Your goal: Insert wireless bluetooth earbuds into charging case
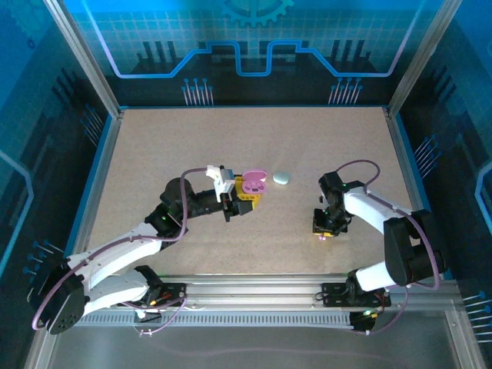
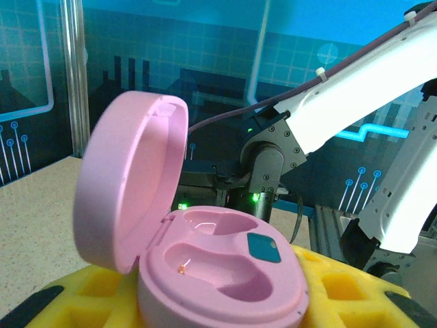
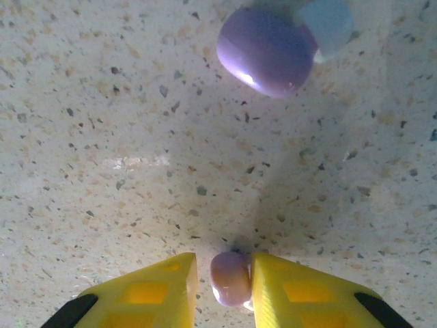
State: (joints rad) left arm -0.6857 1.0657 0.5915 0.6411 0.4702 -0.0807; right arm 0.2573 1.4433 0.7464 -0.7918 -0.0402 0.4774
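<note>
The pink charging case (image 2: pixel 218 273) sits between the yellow fingers of my left gripper (image 2: pixel 218 304), which is shut on it. Its lid stands up and both wells are empty. From above, the case (image 1: pixel 254 182) is held high over the table's middle by the left gripper (image 1: pixel 244 198). My right gripper (image 3: pixel 224 283) points down at the table with a small purple earbud (image 3: pixel 230 277) between its fingers. The bud touches the right finger, and a thin gap separates it from the left finger (image 3: pixel 171 287). A second purple earbud (image 3: pixel 266 49) with a pale teal tip lies farther ahead on the table.
A pale teal oval piece (image 1: pixel 282 177) lies on the table just right of the pink case. The right gripper (image 1: pixel 323 225) is low over the speckled tabletop (image 1: pixel 231 138), right of centre. Metal frame rails and blue walls ring the table.
</note>
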